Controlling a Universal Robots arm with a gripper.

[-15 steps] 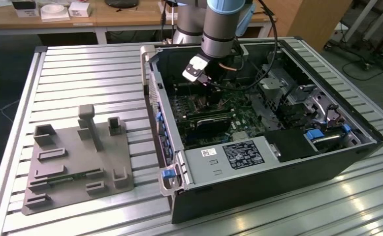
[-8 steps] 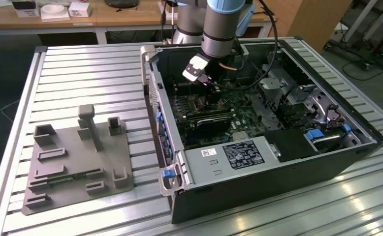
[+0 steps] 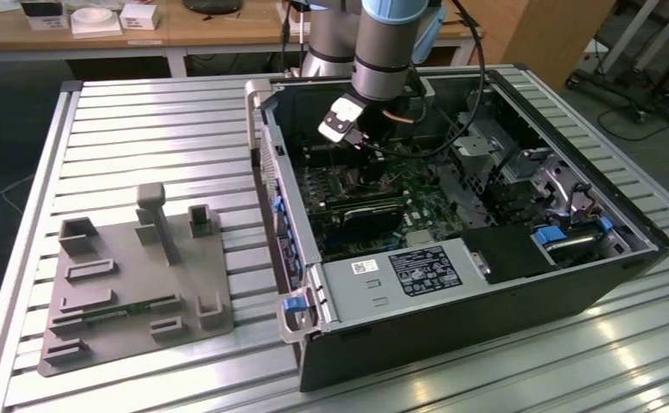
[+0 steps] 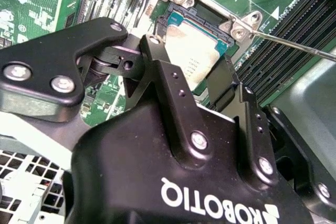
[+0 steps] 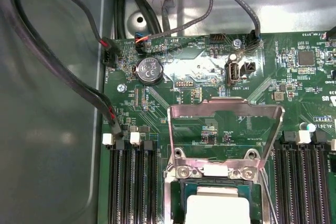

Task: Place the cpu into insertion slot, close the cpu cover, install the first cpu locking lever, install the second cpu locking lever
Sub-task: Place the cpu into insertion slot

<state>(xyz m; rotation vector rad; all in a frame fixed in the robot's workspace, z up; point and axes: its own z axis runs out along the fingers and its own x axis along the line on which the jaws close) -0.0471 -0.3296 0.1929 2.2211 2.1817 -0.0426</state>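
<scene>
cpu (image 4: 197,51) lying flat in insertion slot (image 4: 181,17), silver top up, directly beneath end effector (image 4: 188,53) in the second wrist view. cannot tell whether end effector grips the chip or hangs free of it. in the first wrist view, cpu (image 5: 215,211) sitting within the dark socket frame. cpu cover (image 5: 226,107) tilted up and open, hinged at the slot's edge, green board (image 5: 173,77) showing through its square window. thin metal rod (image 4: 294,45) slanting out from a hinge-side screw post, across the neighbouring memory slots. memory slots (image 5: 131,182) flanking the socket on both sides. coin battery (image 5: 148,71) and dark cables (image 5: 63,77) farther out, toward the case wall. in the exterior view, arm (image 3: 386,52) reaching down into open computer case (image 3: 450,335), case lying on slatted metal worktop (image 3: 139,129). grey fixture plate (image 3: 139,284) on the worktop toward the exterior view's left, beside the case, not touching it.
</scene>
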